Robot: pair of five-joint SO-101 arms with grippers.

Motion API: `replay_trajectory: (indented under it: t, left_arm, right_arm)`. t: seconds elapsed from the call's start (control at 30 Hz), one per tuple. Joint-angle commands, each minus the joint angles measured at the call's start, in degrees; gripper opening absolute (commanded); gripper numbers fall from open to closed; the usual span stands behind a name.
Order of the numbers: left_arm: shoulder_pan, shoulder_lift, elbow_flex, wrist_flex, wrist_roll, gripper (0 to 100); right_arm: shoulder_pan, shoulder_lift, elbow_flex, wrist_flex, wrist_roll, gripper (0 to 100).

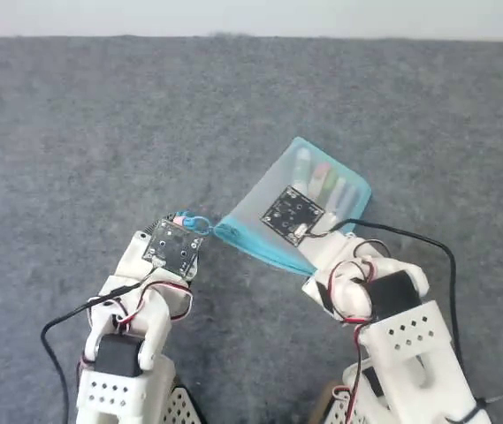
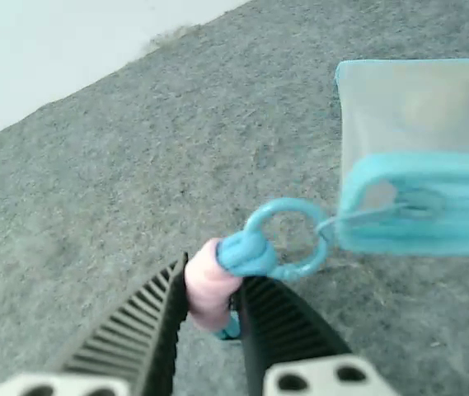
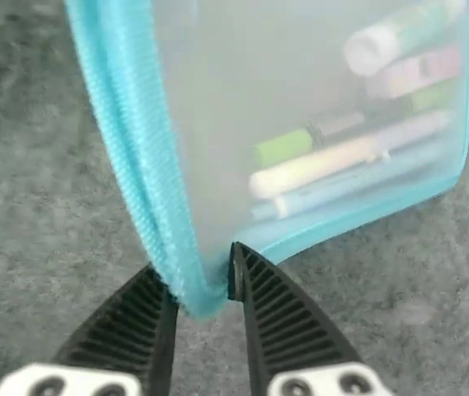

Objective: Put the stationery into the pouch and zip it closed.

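Note:
A frosted pouch (image 1: pixel 317 181) with teal edging lies right of centre on the grey carpet. Several pens and markers (image 3: pixel 341 157) show through its wall. The teal zip band (image 3: pixel 139 165) looks joined along the stretch I can see. My right gripper (image 3: pixel 201 285) is shut on a corner of the pouch (image 3: pixel 300 82) at the zip end. My left gripper (image 2: pixel 213 289) is shut on the pink zip pull (image 2: pixel 208 280), whose teal ring (image 2: pixel 288 235) leads to the slider at the pouch's (image 2: pixel 415 124) other end. From above, the left gripper (image 1: pixel 189 223) sits just left of the pouch's tip.
Grey carpet (image 1: pixel 101 124) covers the whole surface, and a pale wall runs along the far edge. Black cables (image 1: pixel 428 243) trail from both arms near the front.

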Motion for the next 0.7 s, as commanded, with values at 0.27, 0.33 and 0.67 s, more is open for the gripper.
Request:
replay_trajectory:
  t: [0.27,0.33,0.67]
  left_arm:
    - [-2.55,-0.97,-1.80,-2.20,1.05,1]
    - [-2.55,-0.97,-1.80,-2.20,1.05,1]
    - [-2.55,-0.97,-1.54,-2.11,1.05,1]
  right_arm:
    - [14.55,1.71,1.67,-1.63,8.44,0.6]
    - [16.57,1.71,1.67,-1.71,9.67,0.6]
    - [23.25,1.71,5.54,-6.64,12.84,0.6]
